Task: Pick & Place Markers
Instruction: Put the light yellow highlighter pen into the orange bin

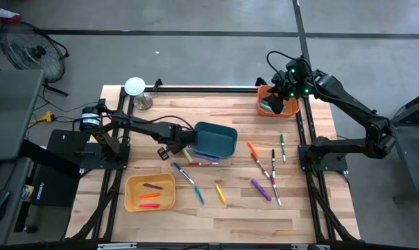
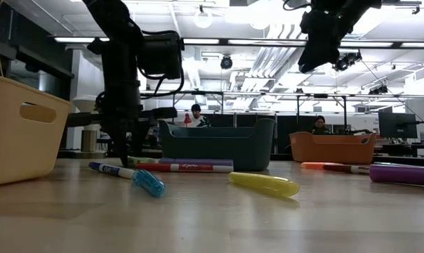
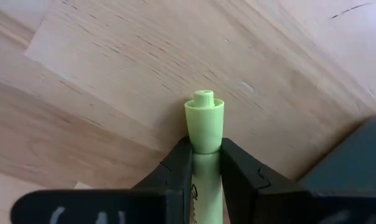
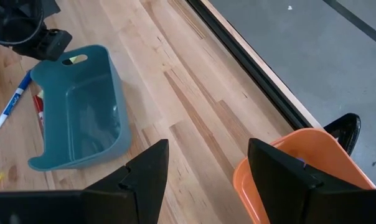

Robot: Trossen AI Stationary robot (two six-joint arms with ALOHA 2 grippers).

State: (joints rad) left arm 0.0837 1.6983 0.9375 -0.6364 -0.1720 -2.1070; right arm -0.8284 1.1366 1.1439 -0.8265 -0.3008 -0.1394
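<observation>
My left gripper (image 1: pixel 172 150) stands at table level beside the teal bin's (image 1: pixel 216 141) left end, shut on a light green marker (image 3: pixel 204 121). Loose markers lie over the table's middle: a blue-capped white one (image 1: pixel 184 173), a yellow one (image 1: pixel 220 194), a purple one (image 1: pixel 260 189), an orange one (image 1: pixel 252 147). A yellow bin (image 1: pixel 132 201) near the front left has orange and purple markers lying in it. My right gripper (image 4: pixel 206 168) hangs open, with nothing between its fingers, above the orange bin (image 1: pixel 265 92) at the far right. My left gripper pinches the green marker's barrel (image 3: pixel 205 163) between its two fingers, just behind the cap end (image 3: pixel 204 118), which sticks out past them. The fingers (image 2: pixel 122 156) come steeply from above and lie across the marker. Whether it is clear of the wood, I cannot tell.
A red marker and a purple one (image 2: pixel 191 166) lie along the teal bin's near wall. A white round object (image 1: pixel 134 86) and a metal cup (image 1: pixel 143 103) stand at the far left corner. Dark frame rails (image 1: pixel 195 89) edge the table. Seated people show in the room behind.
</observation>
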